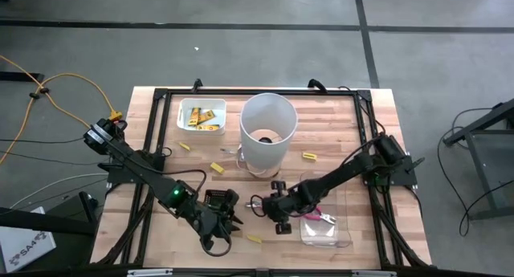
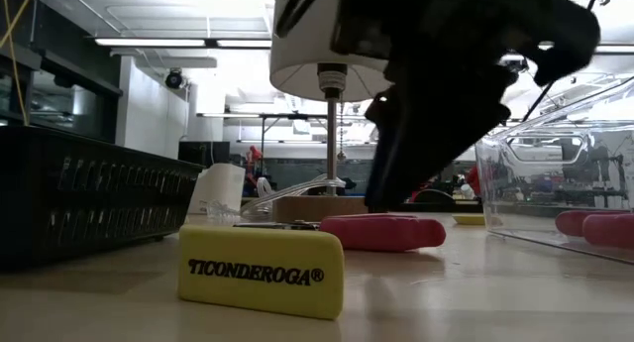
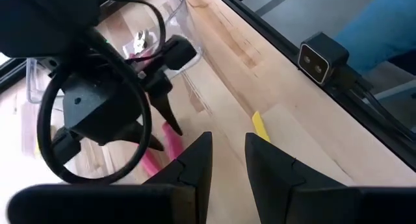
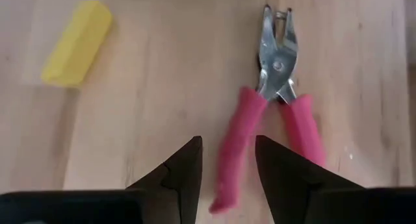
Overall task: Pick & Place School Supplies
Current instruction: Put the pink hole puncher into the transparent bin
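You've got two pink-handled tools (image 2: 381,233), four loose yellow pieces (image 1: 215,168) on the worktop (image 1: 337,124), more, uncountable, in the white tray (image 1: 182,116), and one white cylinder (image 1: 261,152).

Bright, even overhead light across the counter (image 1: 353,132), shadows soft and short. Down low, ceiling strips (image 2: 178,42) glare white, and the near arm (image 2: 466,74) goes to black silhouette. The eraser (image 2: 261,271) reads sharp; the pliers (image 4: 270,113) look slightly soft.
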